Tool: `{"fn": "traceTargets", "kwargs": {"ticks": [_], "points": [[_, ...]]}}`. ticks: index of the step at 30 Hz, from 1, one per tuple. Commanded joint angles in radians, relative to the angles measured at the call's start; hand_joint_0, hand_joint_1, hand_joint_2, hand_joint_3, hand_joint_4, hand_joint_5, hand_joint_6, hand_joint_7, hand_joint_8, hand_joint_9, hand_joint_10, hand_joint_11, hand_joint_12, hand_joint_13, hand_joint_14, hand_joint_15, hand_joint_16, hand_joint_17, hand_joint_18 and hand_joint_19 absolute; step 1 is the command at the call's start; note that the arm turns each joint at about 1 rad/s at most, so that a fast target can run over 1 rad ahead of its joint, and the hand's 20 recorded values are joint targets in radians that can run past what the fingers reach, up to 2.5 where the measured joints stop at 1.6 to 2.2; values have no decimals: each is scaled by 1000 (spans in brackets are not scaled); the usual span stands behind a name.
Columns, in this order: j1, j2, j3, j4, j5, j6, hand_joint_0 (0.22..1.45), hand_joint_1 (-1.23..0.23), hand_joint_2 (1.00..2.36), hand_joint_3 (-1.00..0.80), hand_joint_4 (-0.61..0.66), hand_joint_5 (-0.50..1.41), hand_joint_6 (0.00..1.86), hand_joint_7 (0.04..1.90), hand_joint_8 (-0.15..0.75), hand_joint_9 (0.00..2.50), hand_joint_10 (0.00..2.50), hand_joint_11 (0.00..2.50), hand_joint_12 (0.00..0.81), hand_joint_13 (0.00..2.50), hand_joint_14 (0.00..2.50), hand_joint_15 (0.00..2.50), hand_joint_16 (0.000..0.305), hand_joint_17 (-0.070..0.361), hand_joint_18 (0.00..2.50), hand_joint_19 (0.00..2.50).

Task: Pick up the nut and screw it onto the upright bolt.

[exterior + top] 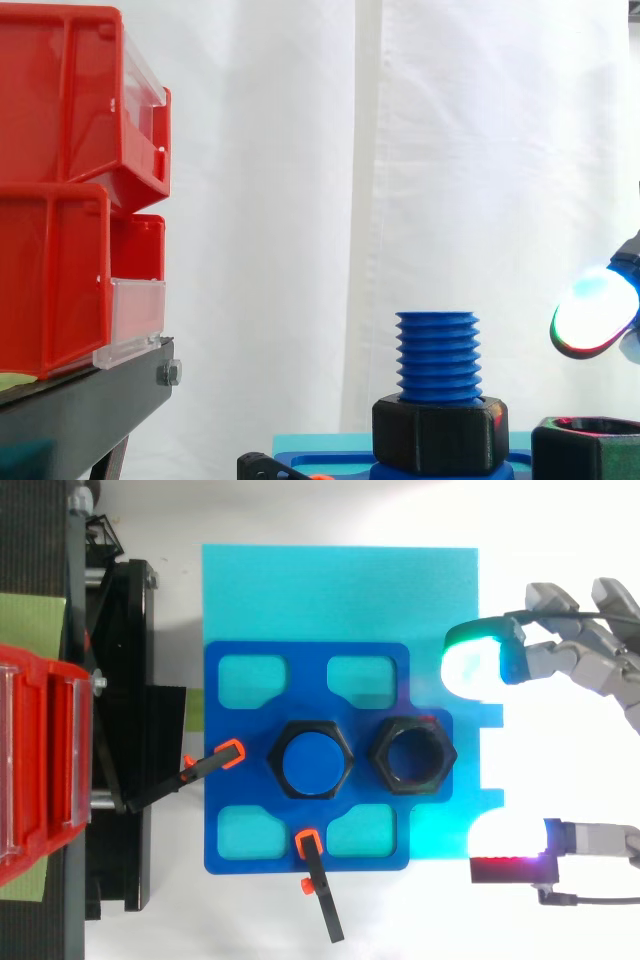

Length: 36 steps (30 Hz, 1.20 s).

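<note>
Robot hand (580, 658) spread wide, holding nothing; nut (413, 755) lies flat just before its fingertips (476, 666), hole upward; bolt (437, 355) stands upright beyond

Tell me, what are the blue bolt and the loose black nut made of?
The blue bolt looks like plastic: matte, one even colour, chunky threads. The loose black nut looks plastic too: dull with a faint sheen, no metal glint.

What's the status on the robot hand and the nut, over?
Robot hand open, beside the blue fixture, holding nothing. Nut sits on it next to the upright bolt, untouched. Nothing between robot hand and nut.
</note>
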Motion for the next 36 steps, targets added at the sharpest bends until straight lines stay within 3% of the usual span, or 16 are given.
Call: {"fn": "traceTargets", "kwargs": {"ticks": [1,13,20,29,36], "points": [[4,-17,0,35,3,-5,480,-844,1000,-500,229,-264,501,679,299,190,0,0,356,70,0,0,45,100,0,0],[6,-18,0,57,0,-71,500,-993,1000,-500,264,-249,502,775,295,270,0,0,352,112,0,0,43,98,0,0],[6,-21,0,100,7,-121,486,-1035,1000,-500,254,-255,502,758,294,270,0,0,357,117,0,0,44,99,0,0],[10,-66,0,119,18,-118,456,-997,1000,-500,252,-261,502,738,299,240,0,0,370,105,0,0,47,106,0,0],[7,-66,0,132,17,-120,451,-986,1000,-500,250,-262,502,738,299,234,0,0,373,101,0,0,47,105,0,0]]}}
